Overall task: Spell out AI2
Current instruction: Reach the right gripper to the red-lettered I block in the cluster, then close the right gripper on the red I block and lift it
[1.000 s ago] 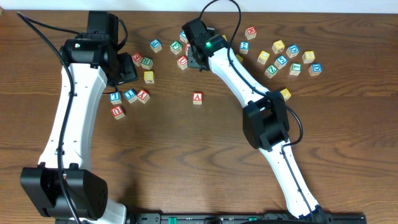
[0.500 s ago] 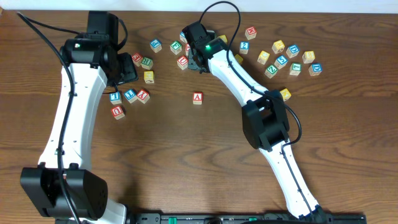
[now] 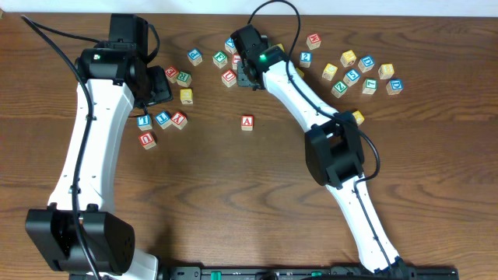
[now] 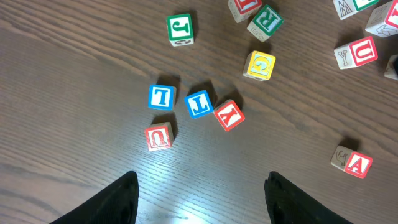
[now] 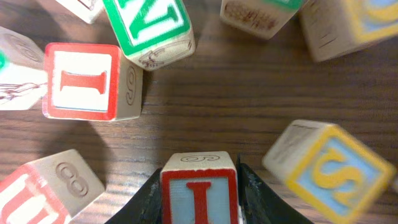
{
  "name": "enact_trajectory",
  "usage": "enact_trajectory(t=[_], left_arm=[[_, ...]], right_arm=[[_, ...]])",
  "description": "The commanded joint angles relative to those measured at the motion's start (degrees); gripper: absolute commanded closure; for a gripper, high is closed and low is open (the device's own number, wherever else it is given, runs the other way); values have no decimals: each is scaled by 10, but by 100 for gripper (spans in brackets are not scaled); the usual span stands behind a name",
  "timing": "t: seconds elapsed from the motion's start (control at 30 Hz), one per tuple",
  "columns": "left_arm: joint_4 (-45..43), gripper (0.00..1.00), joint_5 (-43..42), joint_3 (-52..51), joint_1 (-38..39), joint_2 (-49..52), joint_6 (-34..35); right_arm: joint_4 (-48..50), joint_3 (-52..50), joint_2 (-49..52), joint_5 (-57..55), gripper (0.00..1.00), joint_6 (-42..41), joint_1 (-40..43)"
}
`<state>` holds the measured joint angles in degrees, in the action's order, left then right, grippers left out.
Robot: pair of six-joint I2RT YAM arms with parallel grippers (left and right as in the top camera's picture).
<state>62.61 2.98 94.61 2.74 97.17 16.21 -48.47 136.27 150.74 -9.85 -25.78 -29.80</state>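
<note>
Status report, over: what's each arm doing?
Left gripper open, empty. Right gripper shut on I cube. A cube sits alone. S cube crowding close beside.

Wooden table (image 3: 233,194), yellow G cube (image 4: 259,65), green J cube (image 4: 180,28)

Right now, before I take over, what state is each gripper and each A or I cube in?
left gripper, open, empty, above bare wood.
right gripper, closed around the I cube, a finger flush on each side.
I cube, between the right fingers, I facing up.
second I cube, loose on the table, I facing up, untouched.
A cube, standing alone, A facing up, untouched.
</note>
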Motion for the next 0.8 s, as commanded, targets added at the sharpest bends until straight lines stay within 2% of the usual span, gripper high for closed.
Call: enact_trajectory(t=[0.0, 0.2, 0.3, 0.37, 0.57, 0.77], left_arm=[[1, 36, 7, 12, 1, -13, -9], [1, 36, 7, 12, 1, -13, -9], [0, 36, 7, 12, 1, -13, -9], [-1, 36, 7, 12, 1, -13, -9], [-1, 36, 7, 12, 1, -13, -9], [-1, 36, 7, 12, 1, -13, -9]], right_arm=[[-6, -1, -70, -6, 69, 43, 5], [-37, -1, -115, -5, 69, 51, 5], [-40, -2, -118, 0, 66, 51, 5], [-39, -2, -110, 5, 66, 50, 5], [-30, -3, -74, 6, 55, 50, 5], [-19, -3, -35, 25, 54, 45, 5]])
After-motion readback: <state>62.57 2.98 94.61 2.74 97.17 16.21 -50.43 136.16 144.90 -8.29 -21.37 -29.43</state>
